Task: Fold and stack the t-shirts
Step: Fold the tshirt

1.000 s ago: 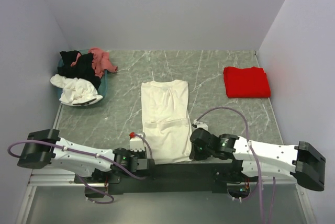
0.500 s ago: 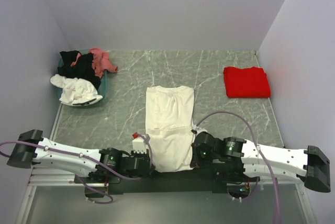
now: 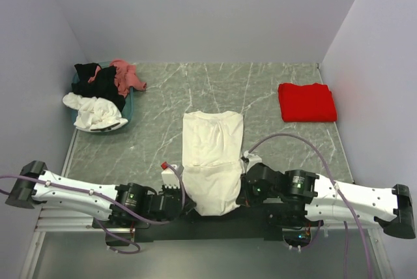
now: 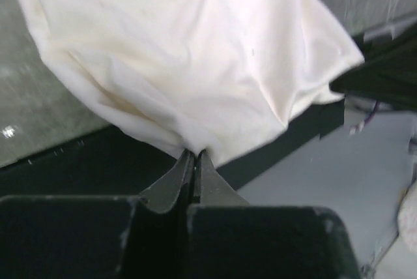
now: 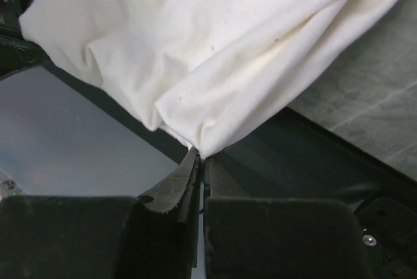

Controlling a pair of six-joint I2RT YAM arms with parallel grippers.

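Note:
The cream t-shirt (image 3: 212, 155) lies lengthwise in the middle of the table, its near end lifted and hanging over the front edge. My left gripper (image 3: 184, 202) is shut on the shirt's near left corner (image 4: 195, 142). My right gripper (image 3: 241, 195) is shut on the near right corner (image 5: 205, 142). The cloth bunches and sags between them. The red t-shirt (image 3: 307, 102) lies folded at the back right. Black (image 3: 98, 83), pink (image 3: 124, 73) and white (image 3: 94, 113) shirts are heaped at the back left.
The heap of shirts sits in a teal basket (image 3: 130, 106) at the back left. A black bar (image 3: 221, 217) runs along the table's front edge under the hanging cloth. Walls close in on the left, back and right.
Both grippers have pulled the cream shirt's near end toward the front edge and lifted it; the shirt has slid nearer and now looks bunched at the front.

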